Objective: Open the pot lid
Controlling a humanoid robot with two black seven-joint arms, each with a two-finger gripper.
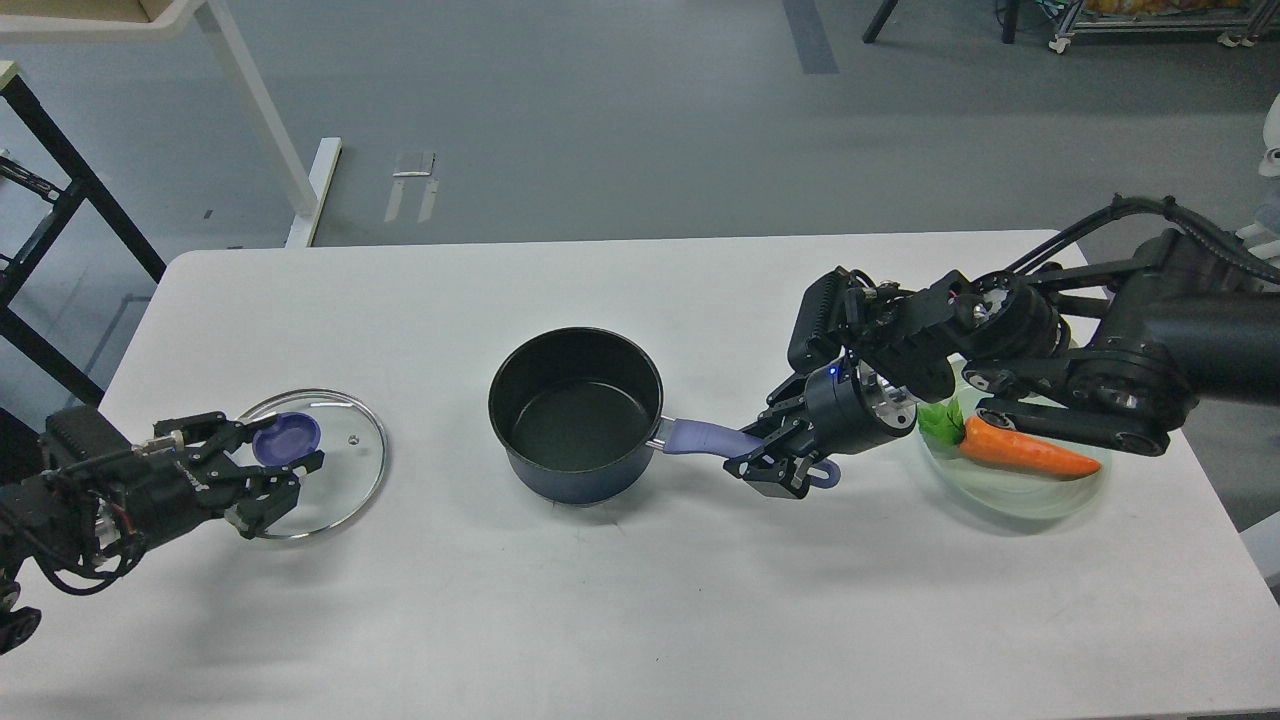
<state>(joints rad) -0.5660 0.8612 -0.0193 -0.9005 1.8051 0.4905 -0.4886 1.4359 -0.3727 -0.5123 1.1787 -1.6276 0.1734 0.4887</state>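
Note:
The dark blue pot (560, 470) stands uncovered in the middle of the white table (640, 610), its purple handle (700, 437) pointing right. My right gripper (768, 462) is shut on the end of that handle. The glass lid (340, 465) with its purple knob (286, 438) is at the table's left side, low over or on the surface. My left gripper (272, 462) has its fingers on either side of the knob and appears to hold it.
A clear bowl (1040, 495) holding an orange carrot (1025, 452) with green leaves sits at the right, under my right arm. A white table leg and a black frame stand on the floor beyond the far left edge.

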